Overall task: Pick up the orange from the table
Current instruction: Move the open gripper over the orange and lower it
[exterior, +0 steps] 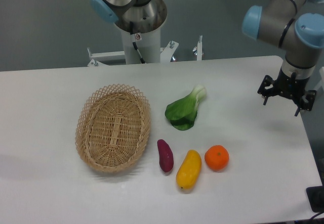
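the orange [216, 158] sits on the white table [45, 193], toward the front right, untouched. just beside it on its left lies a yellow mango-like fruit [189, 170], then a purple sweet potato [165, 155] close by. behind them rests a bok choy [185, 111], its white stem pointing away from the front edge. an oval wicker basket [113, 128] stands further left. the gripper [286, 95] hangs well apart from the orange, over the table's far right edge, holding nothing; its fingers are spread open.
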`<state>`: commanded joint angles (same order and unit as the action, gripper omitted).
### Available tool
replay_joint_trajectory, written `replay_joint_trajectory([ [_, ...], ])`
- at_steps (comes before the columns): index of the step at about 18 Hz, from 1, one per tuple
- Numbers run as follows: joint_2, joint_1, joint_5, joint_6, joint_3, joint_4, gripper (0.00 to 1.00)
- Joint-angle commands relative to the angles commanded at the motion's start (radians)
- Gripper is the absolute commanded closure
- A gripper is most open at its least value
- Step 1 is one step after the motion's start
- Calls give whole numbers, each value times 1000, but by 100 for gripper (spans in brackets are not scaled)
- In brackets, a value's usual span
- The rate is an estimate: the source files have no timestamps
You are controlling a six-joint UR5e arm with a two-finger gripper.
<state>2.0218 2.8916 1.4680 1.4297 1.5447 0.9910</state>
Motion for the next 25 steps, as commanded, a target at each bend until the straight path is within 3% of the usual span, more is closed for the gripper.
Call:
replay_joint_trajectory([
  [15, -14, -37, -32, -107, 41, 3, 0],
  [20, 1, -115, -21, -268, 55, -5, 0],
  [25, 12, -167, -23, -270, 89, -5, 0],
])
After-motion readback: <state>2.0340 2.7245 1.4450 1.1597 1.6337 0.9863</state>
